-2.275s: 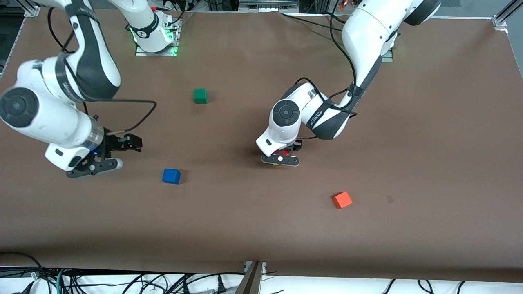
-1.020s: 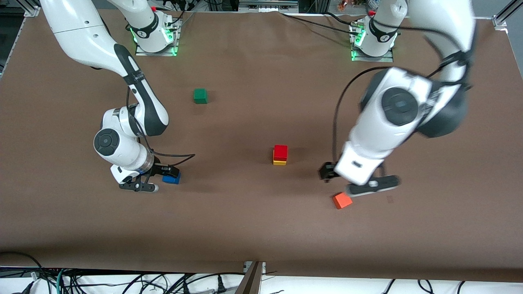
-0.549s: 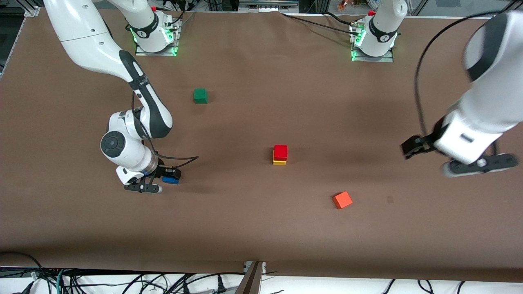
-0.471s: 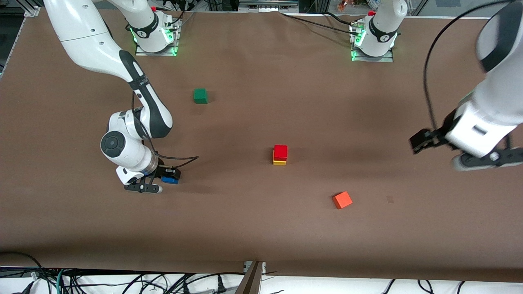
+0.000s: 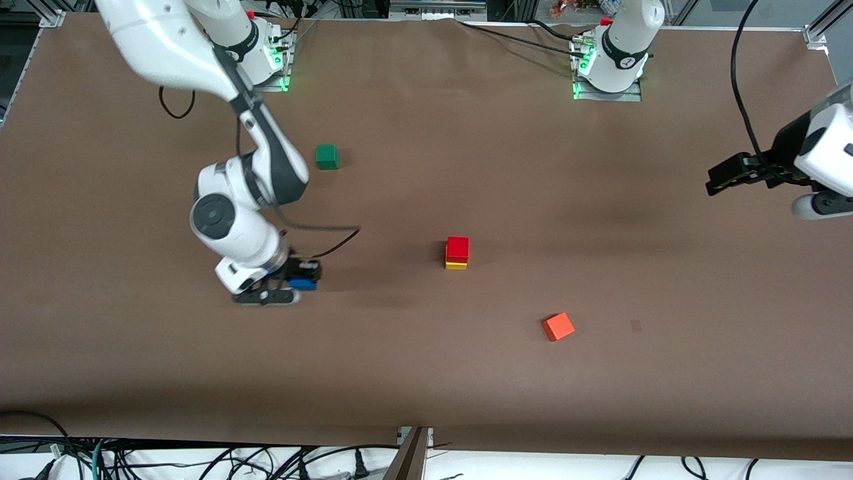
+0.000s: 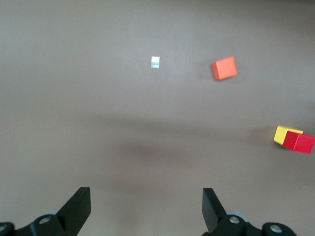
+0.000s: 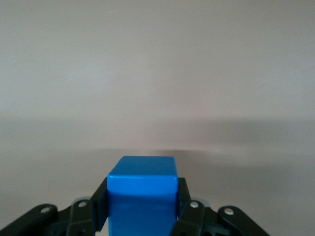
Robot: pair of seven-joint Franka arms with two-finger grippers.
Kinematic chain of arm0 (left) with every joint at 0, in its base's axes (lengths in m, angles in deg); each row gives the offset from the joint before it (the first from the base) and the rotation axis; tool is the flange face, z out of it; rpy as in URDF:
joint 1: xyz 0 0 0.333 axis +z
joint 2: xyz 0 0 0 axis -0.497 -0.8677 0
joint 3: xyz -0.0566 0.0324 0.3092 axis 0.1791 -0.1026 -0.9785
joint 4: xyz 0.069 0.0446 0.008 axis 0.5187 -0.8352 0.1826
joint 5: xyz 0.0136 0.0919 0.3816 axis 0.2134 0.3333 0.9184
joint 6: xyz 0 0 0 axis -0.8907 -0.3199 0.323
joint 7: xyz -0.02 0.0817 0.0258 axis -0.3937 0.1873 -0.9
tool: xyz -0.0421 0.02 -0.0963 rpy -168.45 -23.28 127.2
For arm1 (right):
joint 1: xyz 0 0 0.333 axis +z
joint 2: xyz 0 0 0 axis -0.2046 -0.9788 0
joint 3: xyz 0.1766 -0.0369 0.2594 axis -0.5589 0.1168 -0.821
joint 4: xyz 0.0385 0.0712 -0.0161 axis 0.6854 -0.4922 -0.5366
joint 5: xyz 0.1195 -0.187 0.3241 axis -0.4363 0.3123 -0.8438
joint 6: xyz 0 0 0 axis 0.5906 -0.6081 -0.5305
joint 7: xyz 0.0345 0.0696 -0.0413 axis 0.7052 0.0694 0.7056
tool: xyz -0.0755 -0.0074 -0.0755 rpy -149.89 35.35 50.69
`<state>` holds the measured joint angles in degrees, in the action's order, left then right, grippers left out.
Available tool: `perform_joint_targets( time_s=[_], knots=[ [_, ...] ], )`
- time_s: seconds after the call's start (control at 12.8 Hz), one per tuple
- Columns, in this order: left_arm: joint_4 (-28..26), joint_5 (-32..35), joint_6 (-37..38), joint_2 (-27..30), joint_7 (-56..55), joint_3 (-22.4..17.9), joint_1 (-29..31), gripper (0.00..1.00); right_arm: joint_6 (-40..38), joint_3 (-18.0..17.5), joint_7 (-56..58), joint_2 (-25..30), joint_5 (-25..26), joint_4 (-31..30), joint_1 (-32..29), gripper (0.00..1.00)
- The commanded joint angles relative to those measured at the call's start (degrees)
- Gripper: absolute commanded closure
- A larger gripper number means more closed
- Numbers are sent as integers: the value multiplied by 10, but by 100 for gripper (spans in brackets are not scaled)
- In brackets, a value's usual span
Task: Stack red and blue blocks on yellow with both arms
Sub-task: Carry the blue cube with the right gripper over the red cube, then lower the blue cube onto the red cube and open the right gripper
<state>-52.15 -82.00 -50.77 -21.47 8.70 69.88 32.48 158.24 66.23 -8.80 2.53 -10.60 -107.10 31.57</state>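
Observation:
The red block [image 5: 457, 248] sits on the yellow cube [image 5: 456, 265] near the table's middle. My right gripper [image 5: 293, 288] is shut on the blue block [image 5: 303, 284] and holds it just above the table, toward the right arm's end from the stack. In the right wrist view the blue block [image 7: 142, 196] fills the space between the fingers [image 7: 183, 196]. My left gripper [image 5: 821, 204] is open and empty, up in the air over the table's edge at the left arm's end. The left wrist view shows its gripper [image 6: 146, 209] spread wide, with the red block [image 6: 298, 143] and yellow cube [image 6: 281, 134] far off.
An orange-red cube [image 5: 558, 327] lies nearer the front camera than the stack, toward the left arm's end; it also shows in the left wrist view [image 6: 224, 68]. A green cube [image 5: 326, 157] lies farther from the camera, beside the right arm's forearm.
My right gripper closed on the blue block and has carried it toward the stack. My left arm released the red block on the yellow cube and pulled away to the left arm's end.

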Motion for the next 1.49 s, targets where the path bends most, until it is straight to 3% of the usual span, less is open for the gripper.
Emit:
perform_joint_targets(
  time_s=[0.0, 0.16, 0.47, 0.71, 0.94, 1.41],
  knots=[
    [-58, -11, -21, 38, 14, -2, 1, 0, -96, 6, -108, 10, 9, 75, 83, 55],
    [-52, -11, -18, 30, 28, -2, 5, 0, -128, 8, -183, -13, 46, 129, 135, 54],
    [-47, -11, -19, 18, 28, 1, 8, 0, -137, 9, -287, -94, 47, 256, 216, 51],
    [-46, -10, -19, 16, 29, -1, 8, 0, -124, 8, -313, -156, 46, 343, 242, 51],
    [-29, -11, -19, 4, 29, -2, 15, 0, -75, 9, -324, -179, 46, 357, 248, 51],
    [-29, -11, -19, -1, 28, -2, 15, 0, -62, 14, -315, -199, 85, 357, 259, 51]
  ],
)
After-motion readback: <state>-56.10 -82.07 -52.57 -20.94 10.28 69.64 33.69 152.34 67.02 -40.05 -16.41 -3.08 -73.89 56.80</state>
